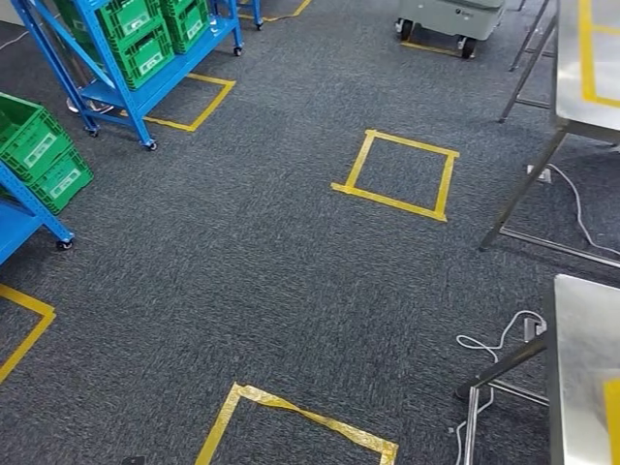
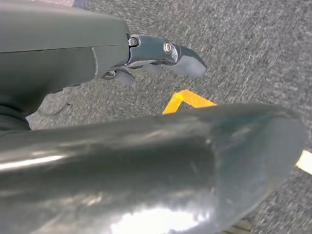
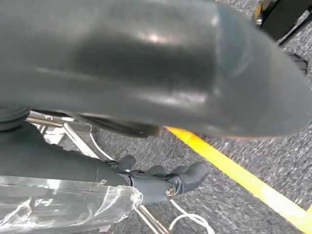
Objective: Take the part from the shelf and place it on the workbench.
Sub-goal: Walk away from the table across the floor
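Note:
Two blue shelves stand at the left in the head view, the far shelf (image 1: pixel 120 92) and the near shelf (image 1: pixel 29 208), both holding green crates (image 1: pixel 40 155). I cannot make out a part in them. A steel workbench (image 1: pixel 585 387) is at the lower right. My left hand (image 2: pixel 73 63) hangs over the carpet with its fingers (image 2: pixel 162 51) stretched away from the thumb and nothing between them. My right hand (image 3: pixel 110 180) also hangs, fingers (image 3: pixel 184 178) apart from the thumb (image 3: pixel 147 63), nothing between them. Crumpled clear plastic (image 3: pixel 55 204) lies along its cover, on the side away from the thumb.
A second steel bench (image 1: pixel 577 77) stands at the far right and a grey wheeled unit (image 1: pixel 446 15) at the back. Yellow tape squares (image 1: pixel 398 174) (image 1: pixel 293 417) mark the grey carpet. A white cable (image 1: pixel 497 344) trails by the near bench's legs.

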Robot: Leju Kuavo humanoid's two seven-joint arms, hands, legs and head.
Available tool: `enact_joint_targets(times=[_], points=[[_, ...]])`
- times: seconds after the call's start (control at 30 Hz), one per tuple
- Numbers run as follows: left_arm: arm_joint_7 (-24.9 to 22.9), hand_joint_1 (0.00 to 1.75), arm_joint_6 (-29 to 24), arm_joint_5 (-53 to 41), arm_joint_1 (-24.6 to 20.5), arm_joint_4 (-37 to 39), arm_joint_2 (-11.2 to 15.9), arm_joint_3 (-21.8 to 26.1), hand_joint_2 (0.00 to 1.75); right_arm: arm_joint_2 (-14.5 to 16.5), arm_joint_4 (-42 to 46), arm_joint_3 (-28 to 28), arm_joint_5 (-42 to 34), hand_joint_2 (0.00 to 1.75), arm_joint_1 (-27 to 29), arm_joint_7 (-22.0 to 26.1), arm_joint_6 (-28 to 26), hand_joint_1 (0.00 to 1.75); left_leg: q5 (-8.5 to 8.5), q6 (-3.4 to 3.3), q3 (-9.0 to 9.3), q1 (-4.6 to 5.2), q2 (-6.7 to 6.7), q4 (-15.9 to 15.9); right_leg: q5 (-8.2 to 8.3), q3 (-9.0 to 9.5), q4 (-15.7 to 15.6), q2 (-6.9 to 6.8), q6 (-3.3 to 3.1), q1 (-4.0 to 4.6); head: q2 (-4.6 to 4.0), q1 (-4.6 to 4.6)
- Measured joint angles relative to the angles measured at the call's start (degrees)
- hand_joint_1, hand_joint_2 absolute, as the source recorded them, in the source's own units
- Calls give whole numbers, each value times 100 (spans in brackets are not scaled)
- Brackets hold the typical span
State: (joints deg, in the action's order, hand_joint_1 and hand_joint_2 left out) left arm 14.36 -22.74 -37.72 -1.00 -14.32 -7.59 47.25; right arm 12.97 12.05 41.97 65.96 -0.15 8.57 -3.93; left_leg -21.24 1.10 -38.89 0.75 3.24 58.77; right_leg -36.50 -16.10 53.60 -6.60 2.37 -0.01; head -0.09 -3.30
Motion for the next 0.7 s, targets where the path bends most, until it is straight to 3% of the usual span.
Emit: enact_joint_targets(times=[0.03, 0.07, 0.1, 0.13, 0.17, 0.2, 0.27, 0.3, 0.33, 0.37, 0.4, 0.43, 0.47, 0.5, 0.53, 0.57, 0.63, 0.67, 0.7], points=[[2, 0, -2, -2, -2, 0, 8, -1, 0, 2, 3, 0, 1, 0, -24, 1, -1, 0, -68, -50, 58, 1, -75, -21, 109, -48, 175, 22, 48, -21, 1, 4], [3, 0, -5, -3, -2, -1, 18, -2, 0, 5, 5, -1, 2, 0, -46, 2, 2, 0, -137, -96, 144, -9, -148, -52, 275, -217, 544, 126, 89, -39, 1, 13], [4, 0, -9, -4, -5, -1, 30, -3, 0, 8, 7, -2, 3, 0, -64, 3, 4, 0, -209, -144, 248, -20, -219, -84, 416, -533, 1042, 267, 108, -51, 1, 27], [7, 0, -12, -5, -12, -2, 38, -4, 0, 9, 8, -2, 3, 0, -67, 3, 7, 0, -286, -184, 368, -35, -294, -119, 455, -913, 1556, 421, 109, -60, 1, 38], [11, 0, -14, -5, -21, -2, 42, -5, 0, 9, 8, -2, 3, 0, -54, 2, 9, 0, -370, -210, 490, -42, -378, -145, 360, -1293, 1973, 548, 102, -60, 1, 54], [19, 0, -14, -6, -29, -1, 38, -8, 0, 8, 8, 1, 2, 0, -31, -1, 9, 0, -463, -228, 620, -50, -482, -166, 121, -1645, 2226, 609, 93, -61, 1, 64], [38, 0, -9, -8, -18, 0, 18, -12, 0, 7, 8, 9, 0, 0, 17, -5, 8, 0, -677, -223, 926, -72, -711, -188, -452, -2189, 2293, 639, 100, -61, 1, 89], [51, 0, -5, -10, -4, 0, 9, -13, 0, 5, 8, 13, -1, 0, 31, -4, 8, 0, -782, -206, 1092, -88, -822, -190, -582, -2382, 2157, 648, 116, -61, 1, 98], [73, 0, 5, -10, 8, 0, 1, -13, 0, 4, 8, 16, -1, 0, 37, -3, 8, 0, -892, -183, 1251, -108, -922, -190, -459, -2525, 1921, 685, 136, -63, 0, 109], [103, 0, 23, -10, 18, 0, -5, -13, 0, 4, 8, 19, -2, 0, 45, -1, 9, 0, -1003, -153, 1391, -126, -1013, -188, 1, -2627, 1587, 789, 152, -75, 0, 123], [138, 0, 46, -10, 18, 1, -10, -13, 0, 3, 3, 22, -2, 0, 55, 1, 11, 0, -1112, -120, 1501, -140, -1104, -166, 581, -2709, 1218, 901, 151, -88, 0, 156], [173, 0, 69, -10, 13, 1, -19, -14, 0, 1, 0, 26, -2, 0, 62, 1, 14, 0, -1235, -83, 1577, -145, -1186, -166, 1123, -2745, 946, 1008, 131, -94, 0, 191], [201, 0, 82, -15, 8, 2, -27, -16, 0, -1, -2, 32, -4, 0, 66, 0, 16, 0, -1317, -42, 1649, -147, -1254, -162, 1535, -2752, 766, 1079, 90, -98, 0, 222], [225, 0, 87, -28, 7, 3, -33, -19, 0, -4, -3, 39, -4, 0, 62, 0, 17, 0, -1361, -8, 1702, -147, -1297, -160, 1695, -2725, 705, 1053, 40, -94, 0, 246], [242, 0, 85, -43, 7, 4, -34, -21, 0, -4, 0, 45, -4, 0, 49, 4, 16, 0, -1367, 29, 1744, -144, -1280, -163, 1749, -2660, 717, 1000, -4, -91, 0, 245], [255, 0, 78, -61, 2, 4, -30, -24, 0, -3, 2, 51, -4, 0, 34, 9, 15, 0, -1317, 69, 1747, -137, -1138, -90, 1784, -2604, 702, 935, -41, -97, 0, 240], [265, 0, 64, -93, -36, 4, -25, -31, 0, 1, 3, 62, -2, 0, 10, 23, 14, 0, -1266, 147, 1509, -117, -695, 284, 1750, -2503, 668, 783, -88, -102, 0, 215], [268, 0, 60, -110, -58, 4, -30, -36, 0, 1, 4, 67, -1, 0, 8, 26, 13, 0, -1361, 179, 1299, -109, -497, 554, 1711, -2463, 653, 706, -108, -97, 0, 206], [271, 0, 56, -129, -71, 4, -34, -42, 0, 1, 4, 72, 0, 0, 11, 27, 13, 0, -1560, 197, 1077, -107, -412, 804, 1662, -2429, 639, 621, -128, -90, 0, 198]])
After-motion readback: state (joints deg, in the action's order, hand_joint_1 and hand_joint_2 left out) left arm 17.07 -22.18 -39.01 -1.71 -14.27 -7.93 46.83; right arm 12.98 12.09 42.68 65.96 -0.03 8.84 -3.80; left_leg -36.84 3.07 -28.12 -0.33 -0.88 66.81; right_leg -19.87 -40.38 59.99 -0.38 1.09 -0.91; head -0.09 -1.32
